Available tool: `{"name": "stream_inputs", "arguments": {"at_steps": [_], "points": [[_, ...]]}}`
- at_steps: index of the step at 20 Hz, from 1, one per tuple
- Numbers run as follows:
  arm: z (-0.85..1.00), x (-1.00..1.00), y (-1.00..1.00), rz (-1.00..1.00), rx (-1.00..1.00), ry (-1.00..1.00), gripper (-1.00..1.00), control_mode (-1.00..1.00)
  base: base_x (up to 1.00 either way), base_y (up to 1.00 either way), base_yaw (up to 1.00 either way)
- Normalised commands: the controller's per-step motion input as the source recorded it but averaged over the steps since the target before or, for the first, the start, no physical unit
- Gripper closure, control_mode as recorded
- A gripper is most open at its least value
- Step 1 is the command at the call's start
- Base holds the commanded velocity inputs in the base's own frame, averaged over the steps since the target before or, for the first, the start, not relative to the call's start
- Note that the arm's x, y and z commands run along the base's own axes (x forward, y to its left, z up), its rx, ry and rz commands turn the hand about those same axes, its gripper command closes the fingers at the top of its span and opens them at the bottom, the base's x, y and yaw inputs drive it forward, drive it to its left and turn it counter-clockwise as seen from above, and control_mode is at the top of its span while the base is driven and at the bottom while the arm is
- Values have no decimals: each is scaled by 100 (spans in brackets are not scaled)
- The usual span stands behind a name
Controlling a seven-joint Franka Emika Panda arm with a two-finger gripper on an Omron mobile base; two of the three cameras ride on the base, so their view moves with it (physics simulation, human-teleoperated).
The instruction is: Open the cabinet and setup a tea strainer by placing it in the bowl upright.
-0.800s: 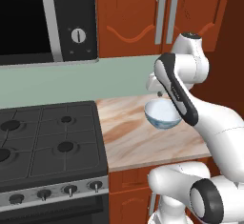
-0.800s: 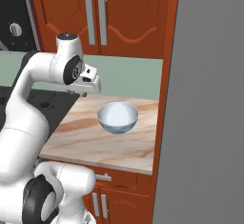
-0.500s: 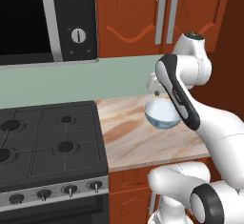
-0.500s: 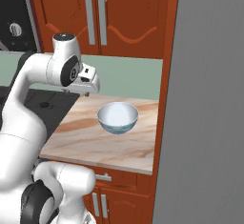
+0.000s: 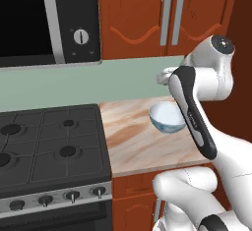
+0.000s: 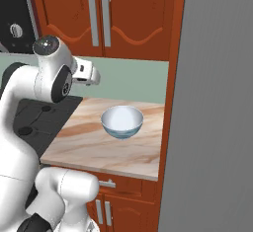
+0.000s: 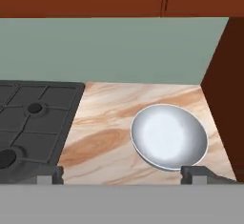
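Hovering above the counter, the pincer is spread wide, empty, angled toward the bowl.

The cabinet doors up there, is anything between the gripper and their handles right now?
Nothing visible blocks the way. The cabinet is shut, its silver bar handles bare. The open gripper hangs over the counter above the bowl, and only the green backsplash lies between.
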Motion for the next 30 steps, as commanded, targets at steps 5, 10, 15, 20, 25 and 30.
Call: {"name": "stream_inputs", "arguments": {"at_steps": [5, 10, 15, 20, 25, 30], "points": [[93, 0, 0, 0, -3, -47, -100, -100, 0, 0, 0], [95, 0, -3, -2, -7, -27, -100, -100, 0, 0, 0], [60, 0, -5, -11, -1, -13, -100, -100, 0, 0, 0], [53, 6, 1, -4, -3, 7, -100, -100, 0, 0, 0], [0, 27, -22, 3, 13, 13, -100, -100, 0, 0, 0], [0, 28, -9, 2, 7, 9, -100, -100, 0, 0, 0]]}}
